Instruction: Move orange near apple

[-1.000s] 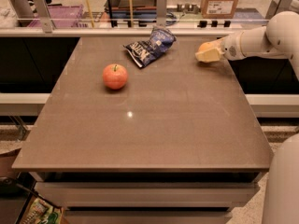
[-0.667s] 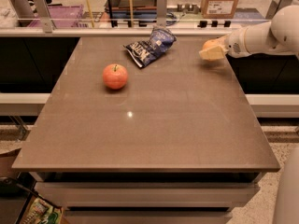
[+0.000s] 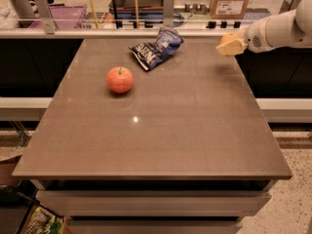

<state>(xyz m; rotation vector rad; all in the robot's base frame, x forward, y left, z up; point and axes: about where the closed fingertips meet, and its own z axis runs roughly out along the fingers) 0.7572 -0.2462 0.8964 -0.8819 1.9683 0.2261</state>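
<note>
Far right, claw (image 3: pixel 231 45) over table (image 3: pixel 195 130) edge, orange gripped, apple (image 3: pixel 120 79) well apart.

I have my gripper (image 3: pixel 230 45) above the far right edge of the table (image 3: pixel 195 140). The chip bag (image 3: pixel 156 50) lies behind and to the right of the apple (image 3: pixel 120 79).

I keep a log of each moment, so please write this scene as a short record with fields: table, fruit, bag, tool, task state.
table: brown top
apple: on the table, left of centre, stem up
chip bag: dark blue, behind the apple, to its right, not touching it
tool: in the air at the table's far right corner, far from the apple
orange: none lies on the table; the tool carries it
task state: not yet done
</note>
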